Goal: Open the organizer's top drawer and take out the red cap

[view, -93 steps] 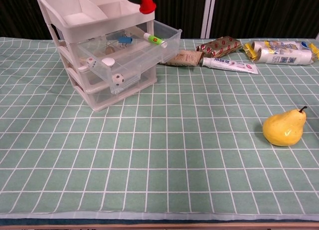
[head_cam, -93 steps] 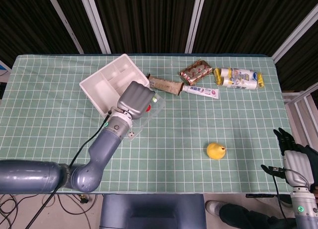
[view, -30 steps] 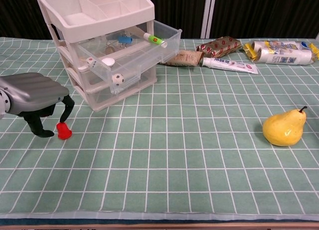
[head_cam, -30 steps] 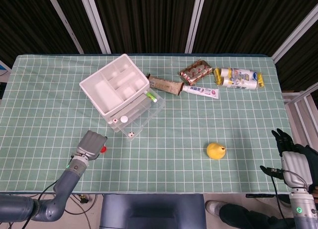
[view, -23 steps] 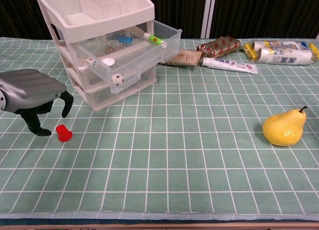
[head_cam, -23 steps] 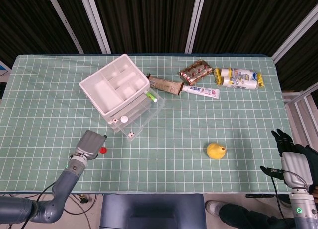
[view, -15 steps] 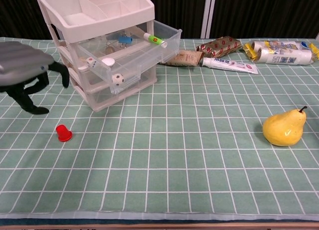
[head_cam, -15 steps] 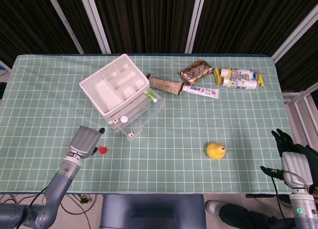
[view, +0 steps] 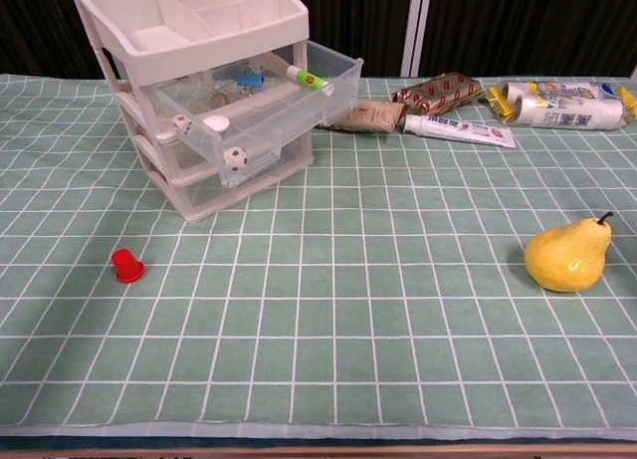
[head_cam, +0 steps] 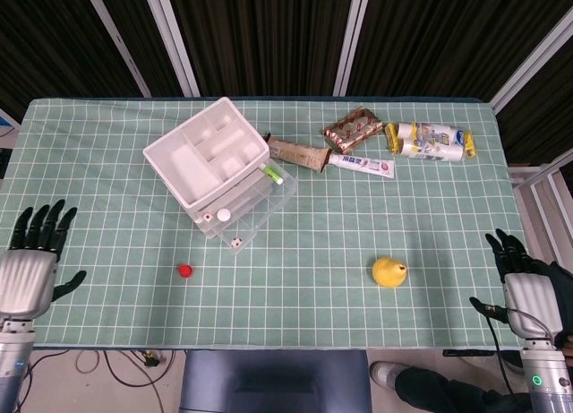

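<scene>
Right hand [head_cam: 530,296] fully in view

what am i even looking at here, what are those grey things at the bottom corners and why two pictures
These are two cameras on one robot at a table. The head view looks down from above; the chest view looks across the tabletop from low down. The grey things are the robot's mechanical hands: the left hand and the right hand, each on an arm. Both sit at the table's near edge with fingers spread, holding nothing. On the green checked cloth stands a white organizer with its top drawer pulled out; small items lie inside it. A small red cap sits on the cloth in front of it, apart from both hands. There is also a yellow pear, a toothpaste tube and some snack packets at the far side.
</scene>
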Motion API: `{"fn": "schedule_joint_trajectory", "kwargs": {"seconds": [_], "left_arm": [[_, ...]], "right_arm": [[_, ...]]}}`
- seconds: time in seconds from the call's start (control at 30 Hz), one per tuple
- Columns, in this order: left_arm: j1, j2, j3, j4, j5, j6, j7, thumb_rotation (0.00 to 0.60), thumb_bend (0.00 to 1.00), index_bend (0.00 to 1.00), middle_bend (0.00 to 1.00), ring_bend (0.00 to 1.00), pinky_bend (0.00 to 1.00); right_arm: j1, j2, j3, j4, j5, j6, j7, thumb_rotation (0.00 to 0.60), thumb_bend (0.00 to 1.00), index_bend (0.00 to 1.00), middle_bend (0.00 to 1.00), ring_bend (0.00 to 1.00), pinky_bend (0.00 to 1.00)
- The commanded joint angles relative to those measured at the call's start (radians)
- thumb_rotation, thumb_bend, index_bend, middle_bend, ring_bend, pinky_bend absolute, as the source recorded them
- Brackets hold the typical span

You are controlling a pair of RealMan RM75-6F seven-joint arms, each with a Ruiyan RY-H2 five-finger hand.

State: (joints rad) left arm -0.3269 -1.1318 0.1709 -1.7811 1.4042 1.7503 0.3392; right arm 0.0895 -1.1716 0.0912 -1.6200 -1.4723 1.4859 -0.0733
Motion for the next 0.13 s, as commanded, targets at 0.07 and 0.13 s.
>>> {"fn": "schedule_joint_trajectory", "kwargs": {"seconds": [0.07, 0.13], "left_arm": [[0.086, 0.000, -0.002, 0.114, 0.002, 0.034, -0.098, 0.600, 0.07, 0.00, 0.00, 0.00, 0.00], [0.111, -0.014, -0.009, 0.163, -0.005, 0.031, -0.134, 0.600, 0.07, 0.00, 0.00, 0.00, 0.00]], "right_arm": [[-0.003, -0.007, -0.006, 0.009, -0.021, 0.017, -0.021, 0.600, 0.09, 0.00, 0.00, 0.00, 0.23], [-0.004, -0.011, -0.008, 0.013, -0.027, 0.022, -0.029, 0.600, 0.09, 0.00, 0.00, 0.00, 0.23]]}}
